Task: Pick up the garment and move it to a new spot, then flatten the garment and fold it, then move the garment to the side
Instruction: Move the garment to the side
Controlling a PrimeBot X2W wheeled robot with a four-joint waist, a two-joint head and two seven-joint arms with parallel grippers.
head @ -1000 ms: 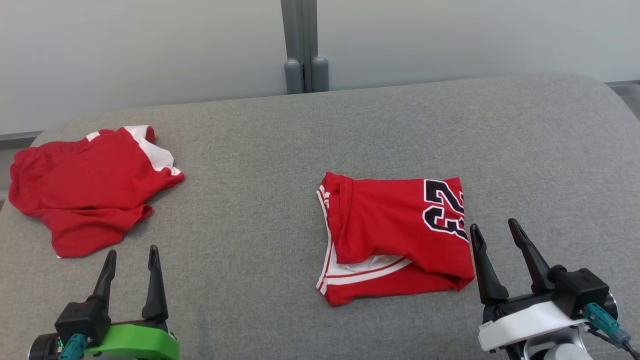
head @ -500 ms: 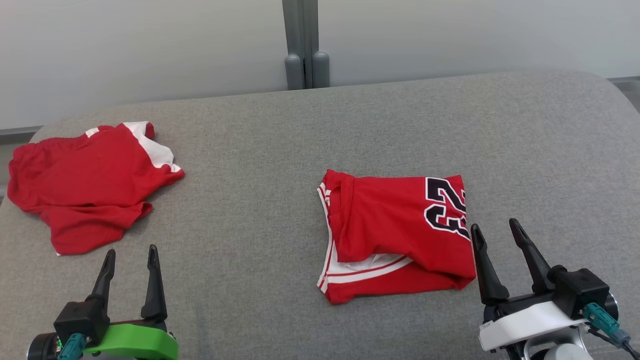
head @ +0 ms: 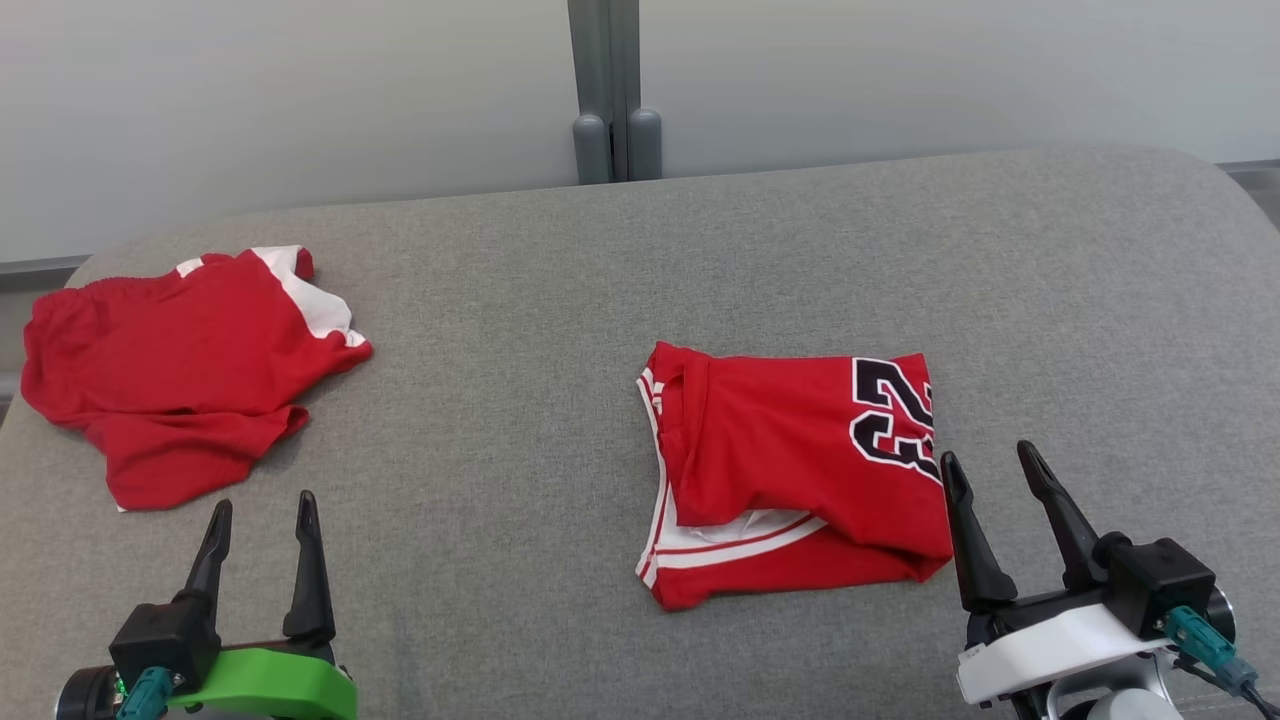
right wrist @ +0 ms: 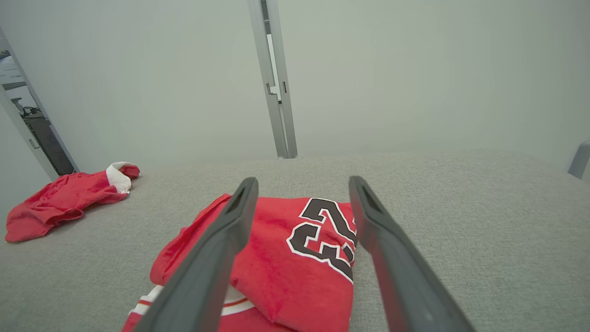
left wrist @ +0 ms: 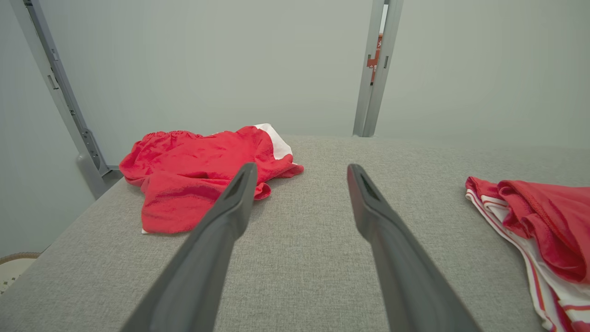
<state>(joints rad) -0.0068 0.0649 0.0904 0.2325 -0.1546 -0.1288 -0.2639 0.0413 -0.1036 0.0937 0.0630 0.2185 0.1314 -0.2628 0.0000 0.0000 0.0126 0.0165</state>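
A folded red garment (head: 800,470) with white trim and a black number lies right of the middle of the grey surface (head: 520,300); it also shows in the right wrist view (right wrist: 295,258). My right gripper (head: 987,452) is open at its right edge, fingers (right wrist: 216,258) hovering over it with nothing between them (right wrist: 303,180). A crumpled red garment (head: 170,370) with a white patch lies at the far left (left wrist: 198,175). Near the front edge, my left gripper (head: 263,502) is open and empty, just short of the crumpled garment (left wrist: 302,167).
A pale wall with a grey upright post (head: 605,90) stands behind the padded grey surface. The surface's rounded edges fall away at the left (left wrist: 55,230) and far right (head: 1240,200). Bare fabric lies between the two garments.
The head view has shifted slightly. Both grippers and both garments stay where they were.
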